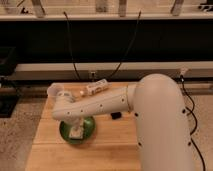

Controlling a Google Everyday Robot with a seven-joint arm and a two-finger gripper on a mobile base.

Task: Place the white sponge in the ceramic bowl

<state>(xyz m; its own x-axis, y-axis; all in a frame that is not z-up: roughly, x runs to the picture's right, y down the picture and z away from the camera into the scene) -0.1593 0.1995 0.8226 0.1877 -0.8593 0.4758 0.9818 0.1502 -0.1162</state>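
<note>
From where I stand, the robot's big white arm (100,105) reaches from the right of the frame across the wooden table (117,147), and its wrist bends down at the left so that the gripper (75,127) hangs straight over the green ceramic bowl (89,129), low in the left half of the frame. That downward pose makes sense to me: coming in from directly above clears the bowl's rim and lets whatever it carries settle inside instead of catching on the edge. Just below the wrist, inside the bowl, there is a pale block that I take to be the white sponge (76,134); it looks to be at or very near the bottom of the bowl, but the wrist covers the join, so I cannot tell whether the gripper is clamped on it or has let go. If it is down, the task seems close to done, and what remains is a clean release and a lift straight up so the sponge isn't dragged out. The other things sit out of the way toward the back of the table: a white bottle (96,88) lying on its side near the centre, a translucent cup (54,91) at the left, and a small black object (115,115) just under the forearm, well clear of the bowl.
</note>
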